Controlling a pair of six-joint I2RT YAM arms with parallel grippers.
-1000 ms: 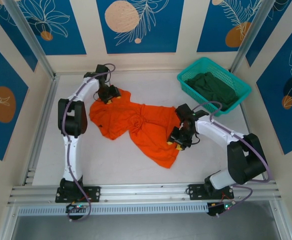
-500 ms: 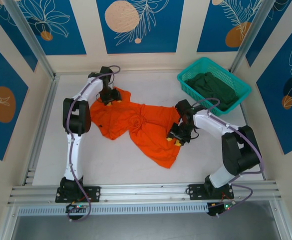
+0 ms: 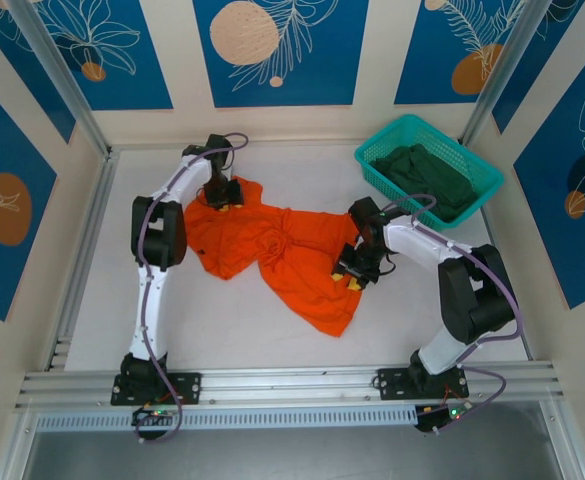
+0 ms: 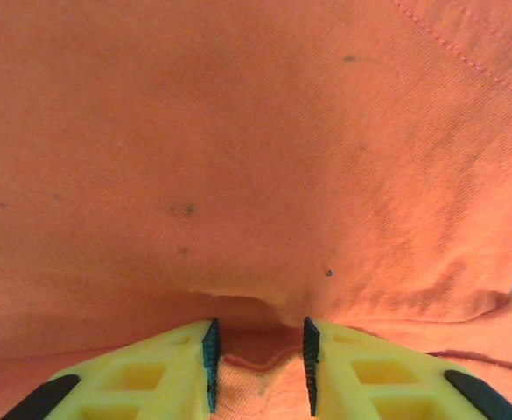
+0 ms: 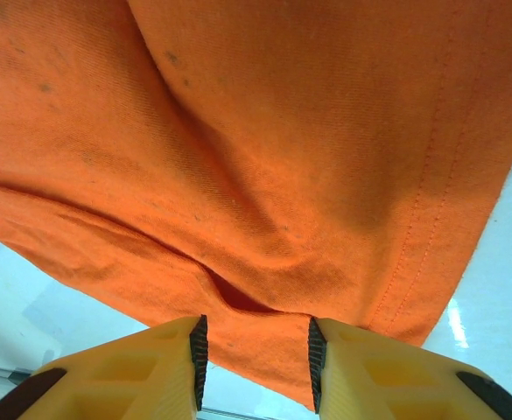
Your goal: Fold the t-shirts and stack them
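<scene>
Blue leaf-print panels (image 3: 272, 50) surround a seemingly white table (image 3: 232, 325).

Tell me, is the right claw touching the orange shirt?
Touching. The right wrist view shows the orange t-shirt under the right claw, with the cloth lying between its parted fingers.

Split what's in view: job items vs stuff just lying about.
Job: orange t-shirt, dark green t-shirt, left pincer, right pincer, both at the orange one.
Lying about: teal basket, which holds the green one.
</scene>
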